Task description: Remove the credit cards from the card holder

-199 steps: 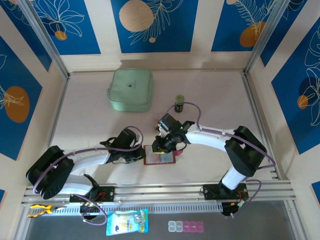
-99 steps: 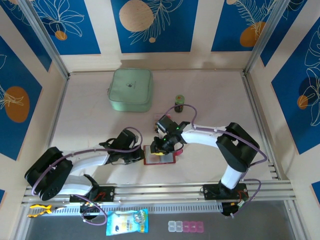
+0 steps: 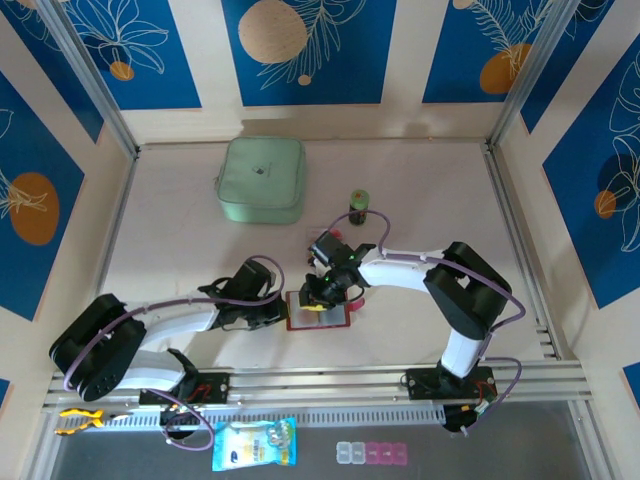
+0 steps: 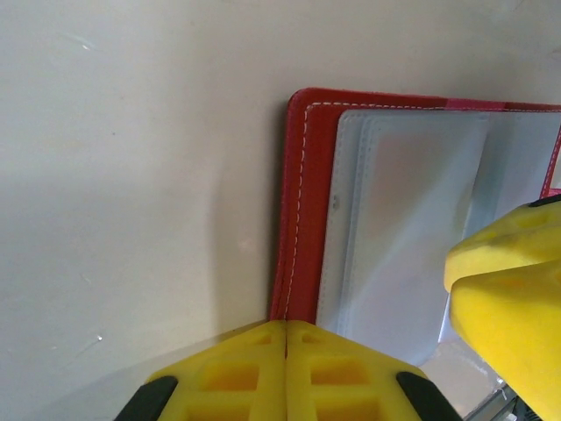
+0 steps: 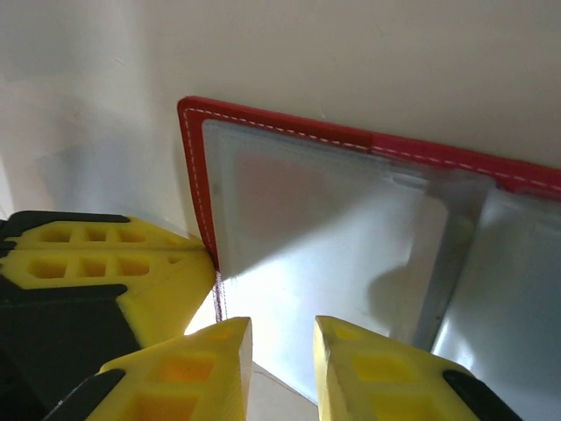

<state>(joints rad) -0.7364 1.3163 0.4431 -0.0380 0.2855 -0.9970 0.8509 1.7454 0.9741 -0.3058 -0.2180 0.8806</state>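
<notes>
The red card holder [image 3: 335, 322] lies open and flat on the table in front of the arms, its milky clear pockets [image 5: 316, 237] facing up. My left gripper [image 3: 281, 312] is shut, and its joined tips [image 4: 287, 326] rest on the holder's red left border [image 4: 302, 202]. My right gripper [image 3: 322, 296] hovers over the left pocket, its jaws [image 5: 283, 351] a narrow gap apart with nothing seen between them. One of its yellow fingers [image 4: 508, 298] shows in the left wrist view. The credit cards are hidden; the pockets show no clear card outline.
A mint-green square case [image 3: 262, 178] sits at the back left. A small dark bottle with a green cap [image 3: 359, 205] stands just behind the right arm. A blue-and-white packet [image 3: 254, 444] and a pill box [image 3: 372, 453] lie on the ledge below the arm bases.
The right arm's elbow has folded inward to the left while its gripper stayed over the holder's left pocket. The left arm and the holder have not moved.
</notes>
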